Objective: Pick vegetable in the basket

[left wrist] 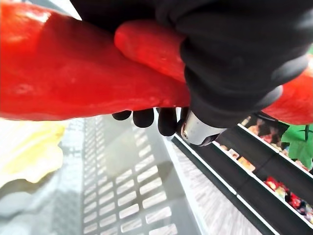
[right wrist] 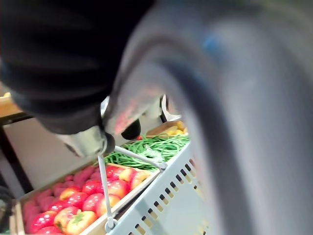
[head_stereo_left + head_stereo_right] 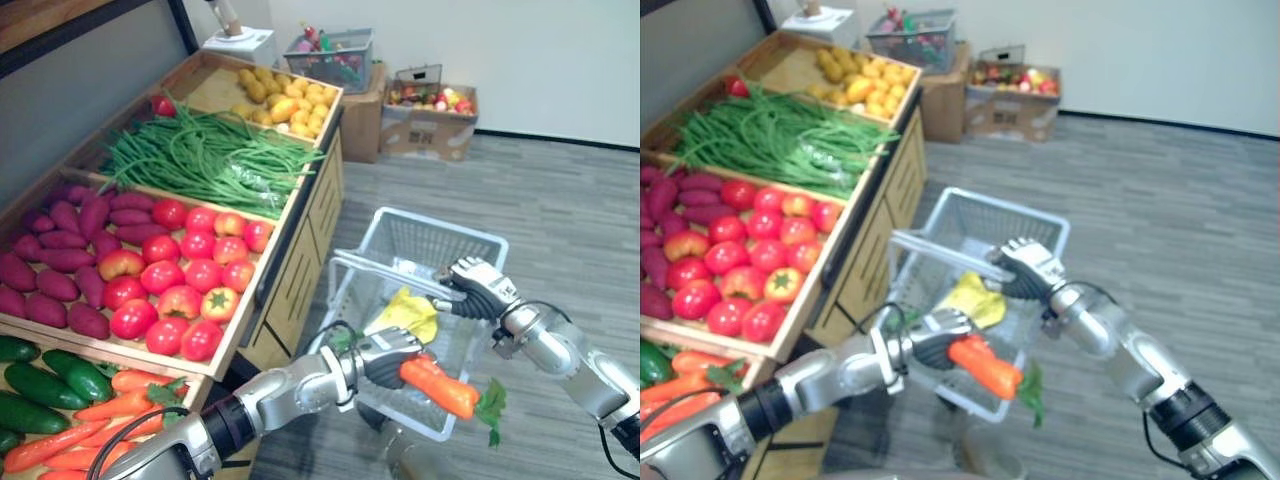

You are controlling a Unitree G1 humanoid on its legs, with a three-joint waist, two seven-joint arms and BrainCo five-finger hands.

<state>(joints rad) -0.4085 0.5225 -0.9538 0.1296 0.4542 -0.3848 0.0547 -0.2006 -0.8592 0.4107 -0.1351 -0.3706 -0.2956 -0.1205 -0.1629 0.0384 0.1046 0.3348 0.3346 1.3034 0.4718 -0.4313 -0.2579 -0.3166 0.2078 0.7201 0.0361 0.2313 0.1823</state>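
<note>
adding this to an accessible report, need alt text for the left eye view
The robot's left hand holds an orange carrot with green leaves over a white plastic shopping basket, whose handle the right hand grips. A wooden produce stand with red tomatoes and green beans stands to the left.

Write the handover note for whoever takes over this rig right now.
Left robot hand: shut on a carrot, held over the near edge of the basket.
Right robot hand: shut on the basket's handle, beside the vegetable stand.
Done: carrot picked; a yellow vegetable already lies in the basket.
Left: lower the carrot in and release it.
</note>
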